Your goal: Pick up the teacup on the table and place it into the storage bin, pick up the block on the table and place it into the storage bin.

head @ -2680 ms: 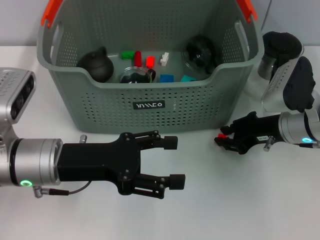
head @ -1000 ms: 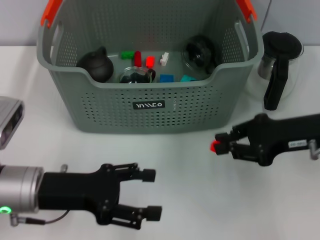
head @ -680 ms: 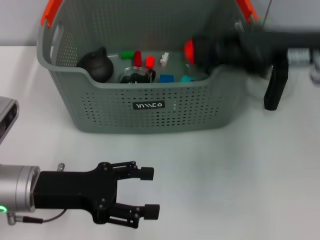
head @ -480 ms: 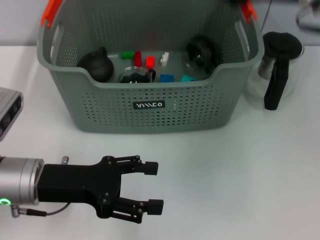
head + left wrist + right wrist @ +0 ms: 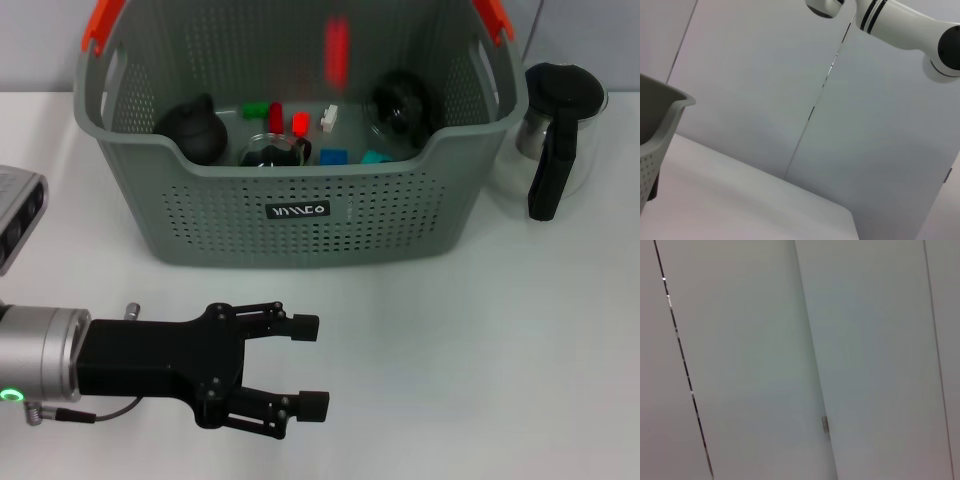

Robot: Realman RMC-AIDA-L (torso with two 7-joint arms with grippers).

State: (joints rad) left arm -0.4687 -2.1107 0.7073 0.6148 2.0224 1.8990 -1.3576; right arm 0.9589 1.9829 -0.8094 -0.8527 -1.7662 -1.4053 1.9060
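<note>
A: So, where does the job stand?

B: Nearly finished, I'd judge. A red block (image 5: 337,48) shows blurred in mid-air at about 12 o'clock, above the inside of the storage bin (image 5: 300,210), with nothing holding it. It looks to be dropping in.

A: And the teacup?

B: I see no cup out on the desk (image 5: 470,340). Inside the bin there is a dark round pot (image 5: 192,130) at 10 o'clock, a glass cup-like piece with dark contents (image 5: 272,150) near the middle, another dark glass piece (image 5: 400,103) at 2 o'clock, and small red, green, blue and white blocks between them. Which one is the teacup I cannot tell, but it is probably already inside.

A: The arms?

B: The left tool (image 5: 300,365) hovers low over the desk at 7 o'clock, in front of the bin and apart from it, fingers spread and holding nothing. The right tool is out of the head view; its wrist view shows only wall panels.

A: Anything left on the desk?

B: Only a glass carafe with a black handle (image 5: 555,135) at 2 o'clock, just beside the bin. That is no part of the task.
</note>
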